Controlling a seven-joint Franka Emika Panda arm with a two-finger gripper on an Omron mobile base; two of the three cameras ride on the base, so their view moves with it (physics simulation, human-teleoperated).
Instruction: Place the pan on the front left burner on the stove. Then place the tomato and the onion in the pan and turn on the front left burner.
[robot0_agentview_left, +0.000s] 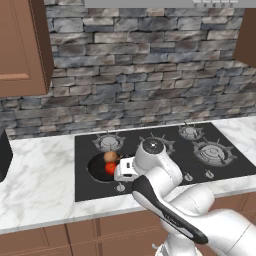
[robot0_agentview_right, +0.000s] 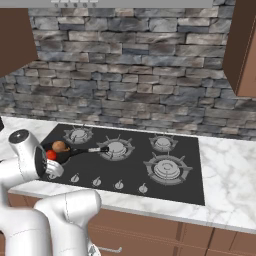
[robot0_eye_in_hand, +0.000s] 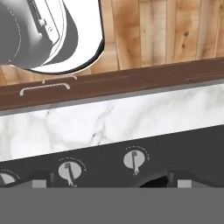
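Note:
The black pan (robot0_agentview_left: 98, 166) sits at the front left of the stove (robot0_agentview_left: 85, 190) and covers the front left burner. Inside it lie the tan onion (robot0_agentview_left: 110, 156) and the red tomato (robot0_agentview_left: 109, 168). From the right, the pan (robot0_agentview_right: 64, 155) holds the onion (robot0_agentview_right: 60, 146) and tomato (robot0_agentview_right: 50, 155), and its handle (robot0_agentview_right: 92, 149) points right. My gripper (robot0_eye_in_hand: 111, 183) hangs open just above the knob row, its fingertips (robot0_eye_in_hand: 40, 183) wide apart. Two silver knobs (robot0_eye_in_hand: 70, 170) (robot0_eye_in_hand: 134, 159) lie between them. My white hand partly hides the pan's front edge.
More burners (robot0_agentview_right: 167, 169) lie to the right and behind the pan. A row of knobs (robot0_agentview_right: 119, 185) runs along the stove's front edge. White marble counter (robot0_agentview_left: 35, 185) flanks the stove, with a stone wall behind. Brown drawer fronts (robot0_eye_in_hand: 131, 83) and a wooden floor lie below.

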